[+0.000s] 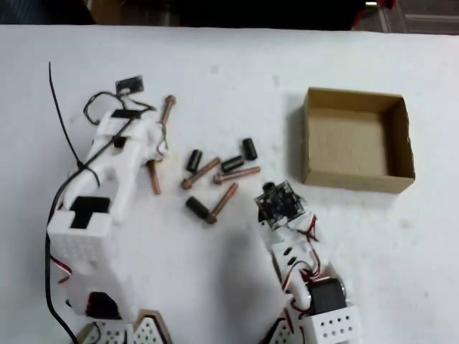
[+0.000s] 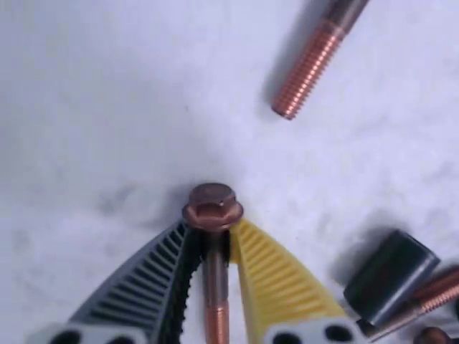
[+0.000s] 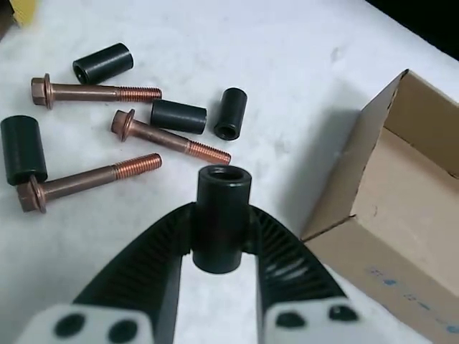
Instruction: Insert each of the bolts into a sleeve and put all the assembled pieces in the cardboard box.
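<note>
The job has only just begun, I think. No bolt sits inside a sleeve yet, and no finished piece lies in the cardboard box [image 1: 355, 180], which stands on the right side of the bench [image 1: 237, 72]. Five bolts and five sleeves are left to join and put away.

The left arm [image 1: 107, 172] stretches out over the left side of the bench. The left jaws are closed on a bolt [image 2: 212, 215]. They grip its stem just under the head, and the head pokes out past the tips. A far bolt [image 1: 167, 109] lies a bit farther away, just past that arm.

The right arm [image 1: 301, 265] is bent and stays near, between the pile of parts and the box. The right jaws are closed on a black sleeve [image 3: 221, 215]. Its open hole points out past the tips.

The other parts lie in the middle of the bench: three loose bolts [image 1: 237, 174] and four loose sleeves [image 1: 249, 148]. The near sleeve [image 1: 198, 208] lies right against the head of the near bolt [image 1: 222, 201], but that bolt is not inside it.

Each arm has one part. I think the next step is to bring the two together and push the bolt into the hole.
</note>
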